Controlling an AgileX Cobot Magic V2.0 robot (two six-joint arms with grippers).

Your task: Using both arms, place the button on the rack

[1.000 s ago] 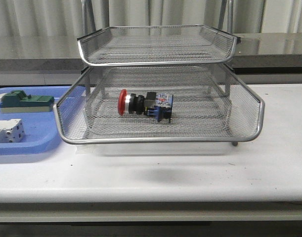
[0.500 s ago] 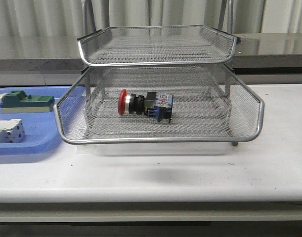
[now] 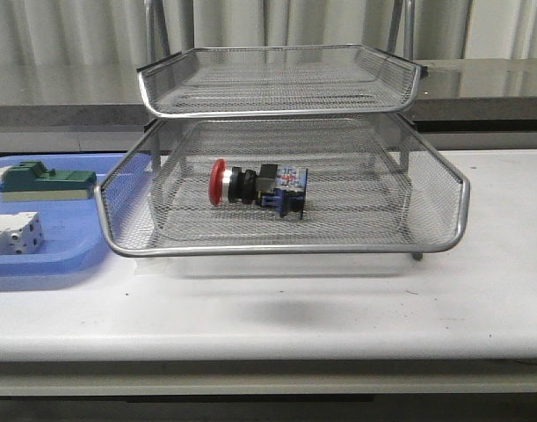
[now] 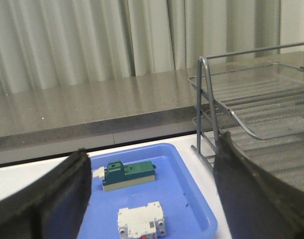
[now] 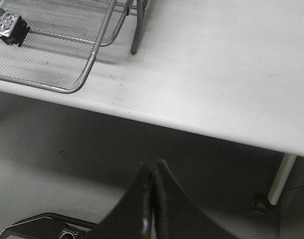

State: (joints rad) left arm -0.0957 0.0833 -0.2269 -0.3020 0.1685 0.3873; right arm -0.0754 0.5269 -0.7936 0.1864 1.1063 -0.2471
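Note:
The button (image 3: 255, 187) lies on its side in the lower tier of the wire-mesh rack (image 3: 284, 249), red head pointing left; its blue rear block (image 5: 8, 26) also shows in the right wrist view. No arm appears in the front view. My left gripper (image 4: 151, 191) is open, its dark fingers (image 4: 57, 199) wide apart and empty, in front of the blue tray (image 4: 189, 199) beside the rack's rod frame (image 4: 205, 107). My right gripper (image 5: 152, 172) is shut on nothing, held up beyond the table's front edge (image 5: 191, 130), well away from the rack.
The blue tray (image 3: 70, 230) left of the rack holds a green block (image 3: 47, 181) and a white blocky part (image 3: 15, 234). A grey counter and curtains stand behind the table. A table leg (image 5: 278, 179) shows in the right wrist view.

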